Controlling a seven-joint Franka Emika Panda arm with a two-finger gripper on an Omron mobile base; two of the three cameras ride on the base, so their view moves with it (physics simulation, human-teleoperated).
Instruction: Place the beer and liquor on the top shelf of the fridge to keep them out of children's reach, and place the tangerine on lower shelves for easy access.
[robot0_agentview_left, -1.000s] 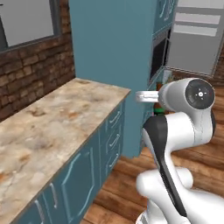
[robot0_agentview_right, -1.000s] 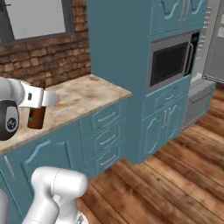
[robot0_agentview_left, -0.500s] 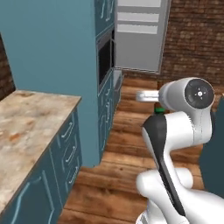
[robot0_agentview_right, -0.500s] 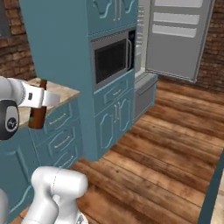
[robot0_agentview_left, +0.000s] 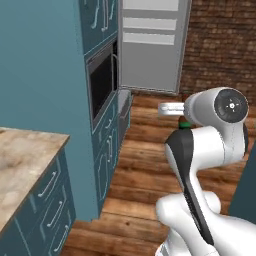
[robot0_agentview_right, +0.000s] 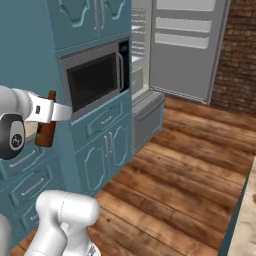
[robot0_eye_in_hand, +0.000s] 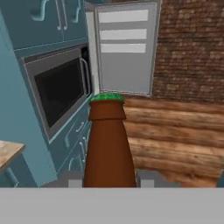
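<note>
The beer (robot0_eye_in_hand: 108, 144) is held upright in the hand (robot0_eye_in_hand: 109, 180), its fingers closed against the bottle's sides, well away from the fridge (robot0_eye_in_hand: 124, 48), whose door stands open.

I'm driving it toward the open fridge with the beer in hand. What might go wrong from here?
1. The beer is pinched high between the gripper fingers, so its hanging body could swing or slip if the base jolts.
2. The microwave and teal cabinet stand close beside the held bottle; a swing toward the fridge might clip them.
3. The fridge door stands open over the floor, narrowing the approach.
</note>
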